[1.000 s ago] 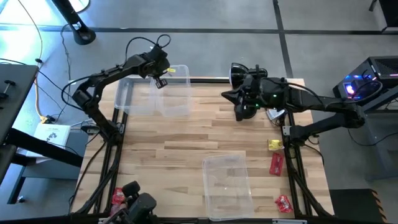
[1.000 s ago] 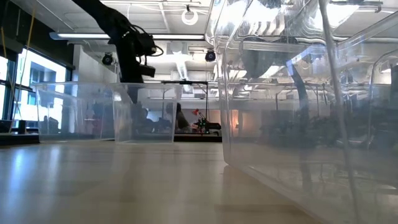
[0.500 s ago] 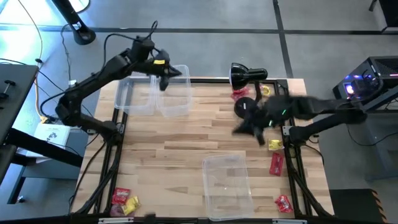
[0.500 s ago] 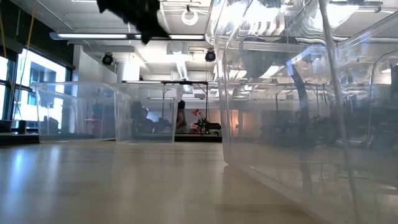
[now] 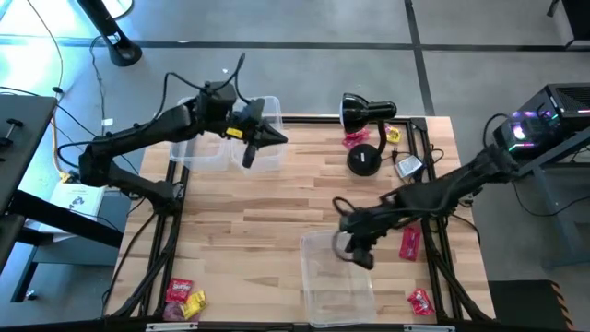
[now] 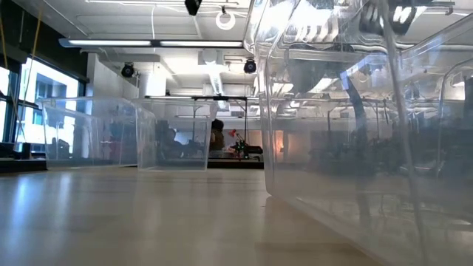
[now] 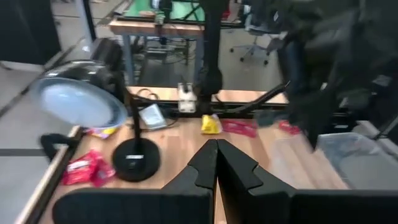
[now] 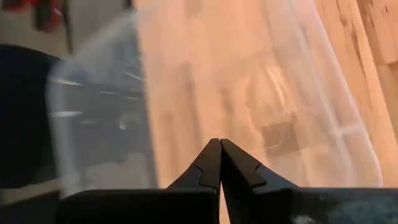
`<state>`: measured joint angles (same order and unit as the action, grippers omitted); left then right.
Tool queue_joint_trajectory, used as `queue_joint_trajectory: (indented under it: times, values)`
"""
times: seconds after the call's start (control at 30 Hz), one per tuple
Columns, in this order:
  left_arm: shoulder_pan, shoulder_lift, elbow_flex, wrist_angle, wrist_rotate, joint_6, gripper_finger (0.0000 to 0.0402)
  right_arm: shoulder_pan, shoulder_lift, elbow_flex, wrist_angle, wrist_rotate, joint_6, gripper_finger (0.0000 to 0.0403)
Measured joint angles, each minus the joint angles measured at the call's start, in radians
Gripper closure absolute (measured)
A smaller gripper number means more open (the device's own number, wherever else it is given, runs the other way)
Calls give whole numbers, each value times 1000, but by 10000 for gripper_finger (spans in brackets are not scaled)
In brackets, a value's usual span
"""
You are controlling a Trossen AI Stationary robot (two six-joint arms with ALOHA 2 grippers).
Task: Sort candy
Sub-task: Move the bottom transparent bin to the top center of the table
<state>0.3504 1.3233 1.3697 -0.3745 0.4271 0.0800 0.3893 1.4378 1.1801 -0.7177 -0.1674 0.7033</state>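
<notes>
Right gripper, fingers closed and empty, hangs over the near clear tub. The red candy packet lies just beside it, toward the right edge. Left gripper, closed, hangs well apart.

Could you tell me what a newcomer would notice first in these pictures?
Probably the two dark arms reaching in over the wooden table: the left gripper shut, empty, beside the clear tubs at the far left; the right gripper shut, empty, over the near tub. Next, the black desk lamp at the far right, and candy scattered along the right edge, with more at the near left corner.
</notes>
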Motion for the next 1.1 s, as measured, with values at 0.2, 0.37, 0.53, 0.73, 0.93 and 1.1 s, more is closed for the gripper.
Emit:
queue_joint_trajectory:
  times: [0.2, 0.37, 0.53, 0.73, 0.93, 1.1]
  values:
    - [-20, -17, 0, 3, 7, -50, 401, -73, 129, 0, 25, 15, -80, 403]
    - [-16, -74, 0, 2, 7, -51, 401, -136, 150, 0, 48, 97, -219, 403]
    - [9, -152, 0, 2, 1, -51, 401, -223, 146, 0, 50, 208, -412, 403]
    - [27, -251, 0, -16, -100, -51, 401, -358, 145, 0, 55, 276, -562, 403]
    - [26, -327, 0, -98, -165, -85, 401, -495, 145, 0, 98, 329, -649, 403]
    - [26, -350, 0, -134, -172, -87, 401, -585, 145, 0, 194, 342, -704, 403]
